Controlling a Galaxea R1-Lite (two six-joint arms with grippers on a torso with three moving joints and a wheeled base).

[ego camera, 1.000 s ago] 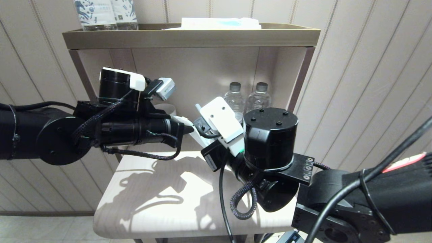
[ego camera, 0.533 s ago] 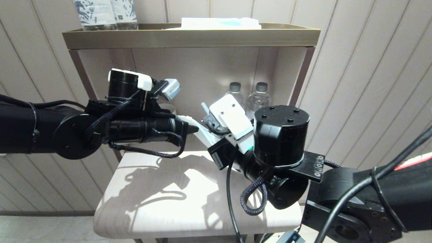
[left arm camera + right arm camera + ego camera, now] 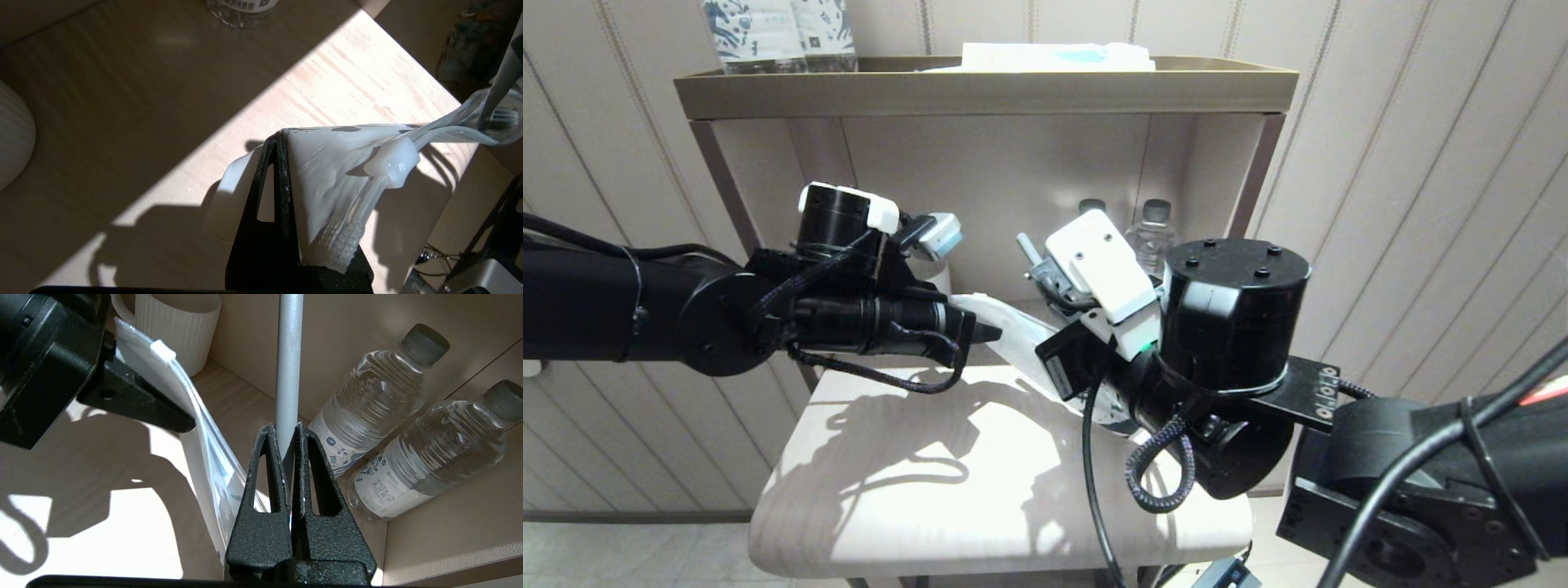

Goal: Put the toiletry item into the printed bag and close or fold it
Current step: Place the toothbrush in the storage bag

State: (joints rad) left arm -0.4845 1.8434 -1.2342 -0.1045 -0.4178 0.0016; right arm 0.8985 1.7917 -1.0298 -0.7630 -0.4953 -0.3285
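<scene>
The printed bag (image 3: 1013,328) hangs as a white translucent pouch between both arms above the table. My left gripper (image 3: 985,333) is shut on one end of the bag (image 3: 327,175), near its white zip slider (image 3: 394,161). My right gripper (image 3: 286,430) is shut on the grey toothbrush (image 3: 289,367), holding it upright. In the head view the wrist camera hides these fingers and only the toothbrush handle tip (image 3: 1026,246) pokes up. The left wrist view shows the toothbrush (image 3: 501,81) with its bristle head down in the bag's open far end. The bag (image 3: 196,416) slants past my right fingers.
Two water bottles (image 3: 376,404) (image 3: 441,457) stand at the back of the shelf alcove, close to my right gripper. A ribbed white mug (image 3: 175,326) sits behind my left gripper. The top tray (image 3: 980,86) carries a white-and-blue package (image 3: 1054,55) and bottles. The pale table top (image 3: 915,482) lies below.
My left gripper has moved down a little. The right wrist rose and more of the bag now shows stretched between the grippers.
</scene>
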